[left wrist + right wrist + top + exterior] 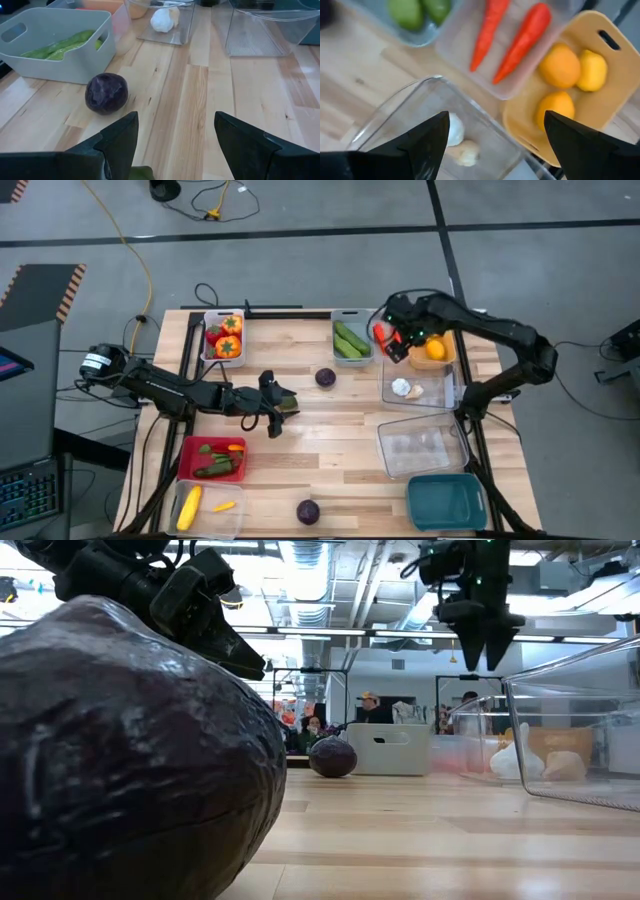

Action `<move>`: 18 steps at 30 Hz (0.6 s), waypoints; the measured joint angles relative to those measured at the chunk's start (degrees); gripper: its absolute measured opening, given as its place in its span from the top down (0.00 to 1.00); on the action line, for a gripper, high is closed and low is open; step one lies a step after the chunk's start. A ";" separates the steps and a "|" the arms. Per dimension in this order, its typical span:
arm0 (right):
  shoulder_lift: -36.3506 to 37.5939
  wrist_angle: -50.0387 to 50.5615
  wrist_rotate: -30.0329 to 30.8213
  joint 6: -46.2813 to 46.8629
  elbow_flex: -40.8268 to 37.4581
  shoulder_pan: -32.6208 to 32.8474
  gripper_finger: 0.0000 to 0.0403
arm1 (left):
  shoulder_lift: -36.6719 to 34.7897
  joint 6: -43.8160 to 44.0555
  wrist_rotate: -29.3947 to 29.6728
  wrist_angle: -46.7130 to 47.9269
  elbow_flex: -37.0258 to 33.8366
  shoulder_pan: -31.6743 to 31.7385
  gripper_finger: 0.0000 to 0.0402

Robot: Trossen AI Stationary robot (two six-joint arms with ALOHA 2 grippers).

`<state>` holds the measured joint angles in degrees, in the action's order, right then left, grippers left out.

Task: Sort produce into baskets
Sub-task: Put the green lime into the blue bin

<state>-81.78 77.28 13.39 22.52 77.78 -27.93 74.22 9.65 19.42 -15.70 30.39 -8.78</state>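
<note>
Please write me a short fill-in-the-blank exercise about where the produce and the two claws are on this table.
1. The grey bin holds ____ cucumbers.
2. The right claw hangs open above the clear bin that holds white ____.
3. The purple round ahead of the left claw lies on the ____, outside any bin.
4. The teal bin holds ____ produce.

Missing words: green; garlic; table; no

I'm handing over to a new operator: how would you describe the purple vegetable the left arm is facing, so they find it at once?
Start at the grey bin of green cucumbers on the table's far edge. Just in front of it, toward its left corner, a dark purple round sits alone on bare wood. A second purple round lies at the near edge, between the white bin and the teal bin, so take the one beside the cucumbers.
</note>
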 joint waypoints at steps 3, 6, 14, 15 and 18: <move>0.00 -0.74 0.02 1.19 0.00 3.66 0.13 | 0.00 0.02 0.02 -0.56 0.02 0.00 0.38; 0.03 -2.30 0.04 1.62 0.00 7.22 0.13 | -0.02 0.02 0.02 -0.31 0.02 0.00 0.38; 0.03 -10.99 0.47 1.48 0.00 16.08 0.13 | -0.02 0.61 0.00 0.84 0.06 -0.02 0.38; 0.03 -12.24 0.48 1.44 0.00 17.03 0.13 | -0.02 0.03 0.00 1.47 0.32 -0.01 0.38; 0.03 -15.52 0.46 1.46 0.00 19.58 0.13 | -0.02 -1.94 0.96 5.14 2.63 0.08 0.38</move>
<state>-81.76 61.76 13.85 23.99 77.78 -8.35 74.19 7.71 20.38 -10.56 33.02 -8.70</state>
